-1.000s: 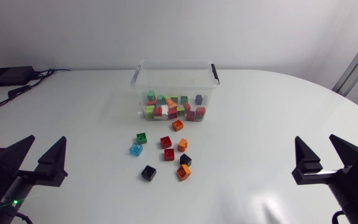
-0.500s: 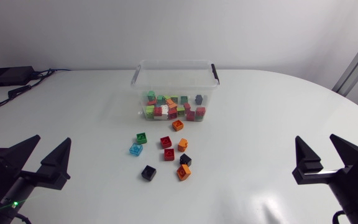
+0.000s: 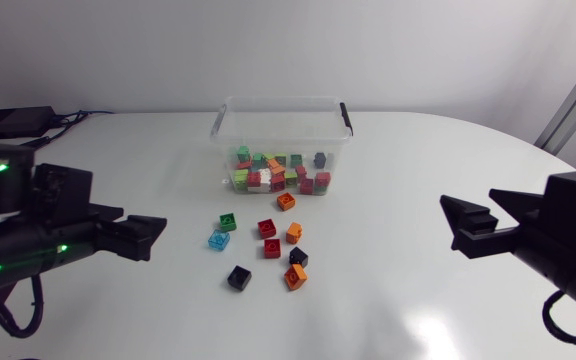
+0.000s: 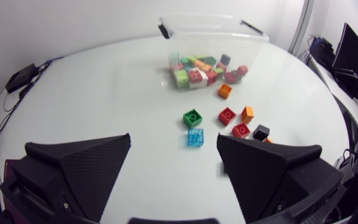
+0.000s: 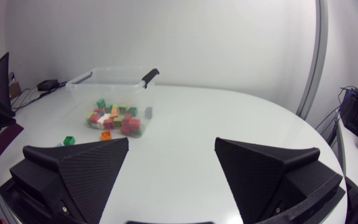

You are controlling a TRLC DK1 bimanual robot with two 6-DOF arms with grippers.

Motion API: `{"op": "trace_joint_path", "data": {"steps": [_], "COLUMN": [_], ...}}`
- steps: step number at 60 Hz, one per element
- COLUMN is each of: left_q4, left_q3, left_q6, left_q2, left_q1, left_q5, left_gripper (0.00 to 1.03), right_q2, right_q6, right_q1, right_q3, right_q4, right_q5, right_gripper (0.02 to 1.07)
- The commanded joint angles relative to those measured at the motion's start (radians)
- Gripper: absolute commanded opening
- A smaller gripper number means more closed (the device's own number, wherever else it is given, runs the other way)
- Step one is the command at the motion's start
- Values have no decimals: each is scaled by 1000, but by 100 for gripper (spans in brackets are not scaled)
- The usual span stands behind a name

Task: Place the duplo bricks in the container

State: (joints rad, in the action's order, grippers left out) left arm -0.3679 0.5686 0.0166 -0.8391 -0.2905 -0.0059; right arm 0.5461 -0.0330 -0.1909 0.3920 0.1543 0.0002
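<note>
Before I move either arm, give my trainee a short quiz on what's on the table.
1. True or false: the left gripper is shut on a brick.
2. Which loose brick lies closest to the container? A the green brick, B an orange brick, C the blue brick.
3. How many black bricks lie loose on the table?
Key: 1 false, it is open and empty. 2 B, it sits just outside the container's front wall. 3 two.
</note>
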Motion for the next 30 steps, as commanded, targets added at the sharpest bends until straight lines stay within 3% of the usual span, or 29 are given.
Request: {"op": "trace_joint_path", "data": {"steps": [1,6,14,30], "left_q4": [-69,-147,-249,-247], "left_q3": [103,168,264,324], "left_q6": [-41,-79,-81,-92], "left_q2": [-120,-230,-430,-624], "left_q1": [-30,-75,-102,-188], "left_q5": [0,17,52,113], "left_gripper": [96,96,96,96], "right_q2": [126,281,466,759], "right_q6": [-39,-30,-30,1], "right_q1": [-44,-62,-62,-165], "right_q3": [84,160,231,358], "right_q4": [67,137,200,324], "right_q5": [4,-25,-212,-275], "right_gripper": [102,102,102,102]}}
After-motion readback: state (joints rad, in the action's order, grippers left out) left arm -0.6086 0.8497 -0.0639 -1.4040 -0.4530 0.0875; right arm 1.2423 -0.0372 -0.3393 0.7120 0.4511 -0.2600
